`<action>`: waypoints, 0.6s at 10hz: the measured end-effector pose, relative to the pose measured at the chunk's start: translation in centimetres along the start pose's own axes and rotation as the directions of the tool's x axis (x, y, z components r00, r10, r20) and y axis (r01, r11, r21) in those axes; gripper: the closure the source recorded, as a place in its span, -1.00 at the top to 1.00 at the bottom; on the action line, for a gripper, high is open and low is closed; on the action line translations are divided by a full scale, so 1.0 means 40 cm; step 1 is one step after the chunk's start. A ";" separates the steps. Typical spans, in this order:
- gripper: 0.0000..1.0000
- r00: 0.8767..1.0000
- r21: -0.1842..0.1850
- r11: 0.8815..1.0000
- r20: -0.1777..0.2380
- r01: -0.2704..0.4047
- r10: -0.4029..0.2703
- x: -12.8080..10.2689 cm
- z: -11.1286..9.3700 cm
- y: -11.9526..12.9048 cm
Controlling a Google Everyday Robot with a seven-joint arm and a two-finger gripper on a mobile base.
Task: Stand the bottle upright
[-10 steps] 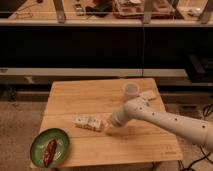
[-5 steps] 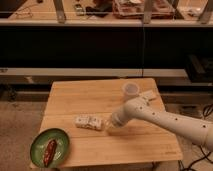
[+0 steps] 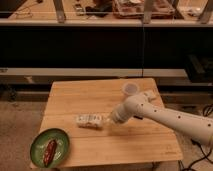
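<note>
The bottle [image 3: 90, 120] is held on its side just above the wooden table [image 3: 100, 97], left of centre, with its pale patterned label up and its cap end pointing right. My gripper [image 3: 111, 120] is at the end of the white arm [image 3: 170, 119] that reaches in from the right. It sits low over the table right at the bottle's right end. It grips the bottle there.
A translucent whitish cup [image 3: 131, 90] stands upright near the table's back right, just behind the arm. A green plate [image 3: 49, 146] with a brown food item sits at the front left corner. Dark shelving runs behind the table.
The gripper has closed on the bottle's right end. The bottle has been lifted slightly.
</note>
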 end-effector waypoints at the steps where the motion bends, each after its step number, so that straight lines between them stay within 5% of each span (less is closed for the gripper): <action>1: -0.52 0.999 -0.007 0.999 0.020 0.032 -0.032 0.008 -0.027 0.004; 6: -0.52 0.982 0.001 0.988 0.105 0.155 -0.154 0.032 -0.123 0.009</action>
